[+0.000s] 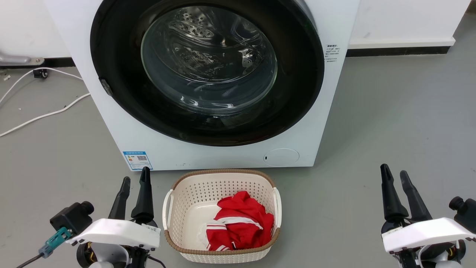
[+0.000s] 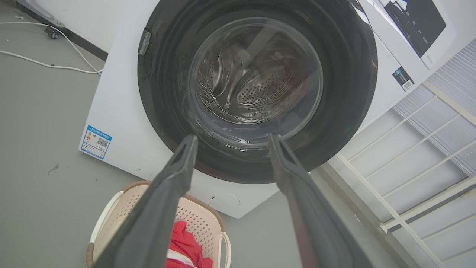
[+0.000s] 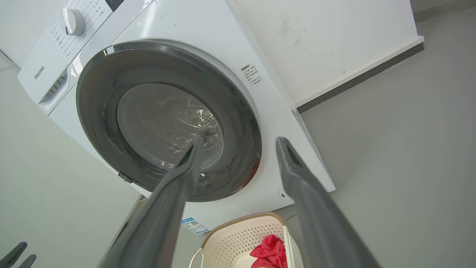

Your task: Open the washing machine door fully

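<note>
Down low, the left gripper (image 1: 136,174) and right gripper (image 1: 393,169) hold nothing, their dark fingers (image 1: 144,193) apart. Between them sits a cream plastic basket with holes (image 1: 223,172), red cloth (image 1: 240,219) inside. Behind it stands the big white washing machine (image 1: 111,123), its round shiny black door (image 1: 297,85) closed.

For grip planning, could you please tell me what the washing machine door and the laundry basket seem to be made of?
Washing machine door: glossy black surround, probably plastic, with sharp highlights; transparent centre looks like glass. Laundry basket: matte cream plastic, judging by its moulded perforations; brown braided rim, material unclear.
</note>
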Controlling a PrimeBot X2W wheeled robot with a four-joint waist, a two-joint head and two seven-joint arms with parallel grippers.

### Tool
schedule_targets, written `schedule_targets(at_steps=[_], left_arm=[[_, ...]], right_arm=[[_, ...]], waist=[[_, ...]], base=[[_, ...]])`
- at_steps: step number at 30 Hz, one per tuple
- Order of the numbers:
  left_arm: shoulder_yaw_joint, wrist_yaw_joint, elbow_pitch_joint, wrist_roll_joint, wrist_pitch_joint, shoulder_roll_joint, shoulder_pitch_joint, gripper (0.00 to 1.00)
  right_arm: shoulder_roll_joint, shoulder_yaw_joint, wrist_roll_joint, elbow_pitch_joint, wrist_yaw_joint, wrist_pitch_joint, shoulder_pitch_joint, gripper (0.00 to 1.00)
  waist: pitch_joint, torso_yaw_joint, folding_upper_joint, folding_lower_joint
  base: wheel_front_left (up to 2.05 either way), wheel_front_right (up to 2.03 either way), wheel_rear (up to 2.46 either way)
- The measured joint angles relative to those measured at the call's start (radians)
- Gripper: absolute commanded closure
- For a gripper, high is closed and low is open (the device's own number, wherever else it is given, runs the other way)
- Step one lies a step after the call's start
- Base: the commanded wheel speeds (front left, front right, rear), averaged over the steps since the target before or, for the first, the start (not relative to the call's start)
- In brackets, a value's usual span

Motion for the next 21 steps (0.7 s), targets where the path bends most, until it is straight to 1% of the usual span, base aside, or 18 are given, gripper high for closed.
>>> schedule_targets(at_steps=[7,21], left_arm=[[-0.018,0.020,-0.016,0.099,-0.021,0.009,0.003,0.00],[-0.048,0.055,-0.042,0.253,-0.060,0.026,0.004,0.00]], right_arm=[[0.000,0.007,-0.098,-0.020,0.000,-0.008,0.002,0.00],[0.001,0.013,-0.261,-0.048,0.000,-0.003,0.014,0.00]], waist=[[-0.001,0.001,0.0000,0.0000],[-0.001,0.004,0.0000,0.0000]], base=[[0.00,0.00,0.00],[0.00,0.00,0.00]])
